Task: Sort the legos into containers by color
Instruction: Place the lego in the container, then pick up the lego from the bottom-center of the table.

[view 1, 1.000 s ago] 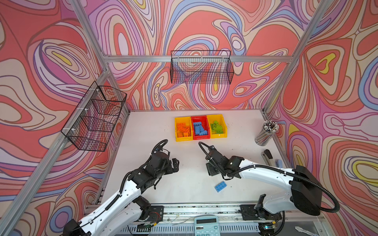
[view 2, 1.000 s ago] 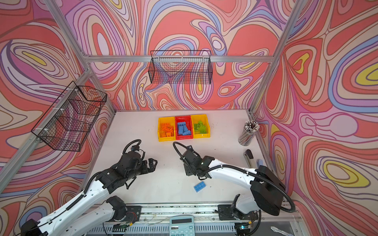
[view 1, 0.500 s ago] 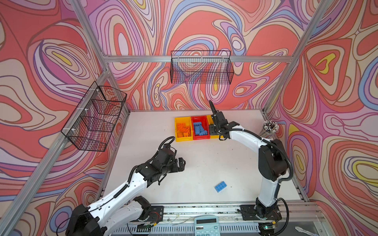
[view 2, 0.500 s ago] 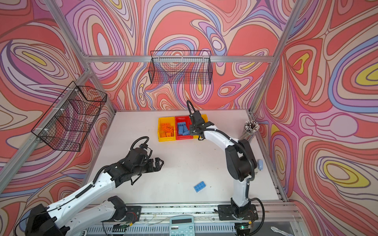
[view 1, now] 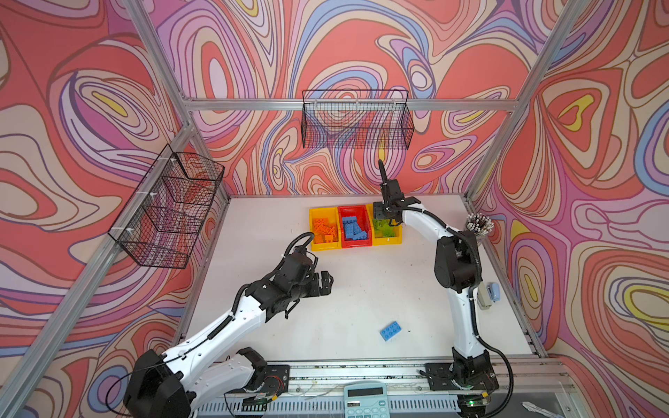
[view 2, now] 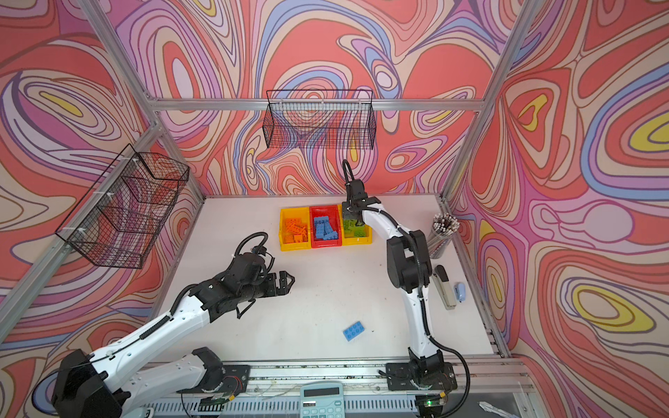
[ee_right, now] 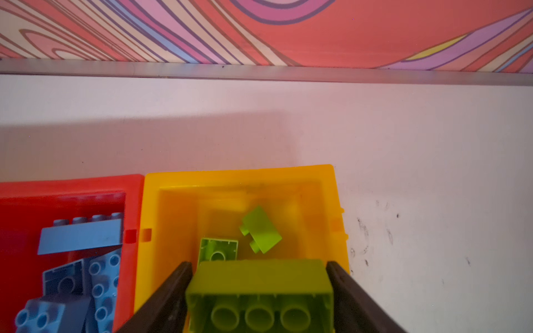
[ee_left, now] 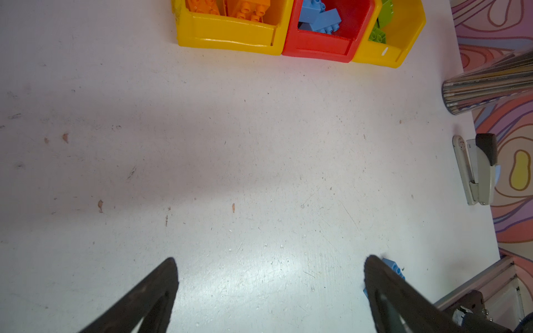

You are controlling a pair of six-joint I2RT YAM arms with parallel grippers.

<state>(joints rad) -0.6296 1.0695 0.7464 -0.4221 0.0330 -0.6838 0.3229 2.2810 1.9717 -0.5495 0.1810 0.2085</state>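
While the left arm reaches out over the white table, the left gripper hangs above bare surface left of centre, jaws wide apart with nothing between them; the left wrist view shows both fingertips spread over the tabletop.

Toward the back wall stand the containers, joined in a row. The left yellow bin holds the orange bricks, and the red bin beside it holds the blue bricks, heaped at angles. Next comes the right yellow bin, with small lime green pieces lying on its floor.

Well in front of that bin, near the table's front edge, a single blue brick lies flat, studs up and turned askew, apart from both arms.

Above the right yellow bin the right gripper points downward, and its two fingers stand against the ends of a lime green brick, hollow underside toward the wrist camera, no gap showing on either side. That brick looks slightly blurred.

Further right a pencil cup stands by the table's edge, and a stapler lies in front of it.
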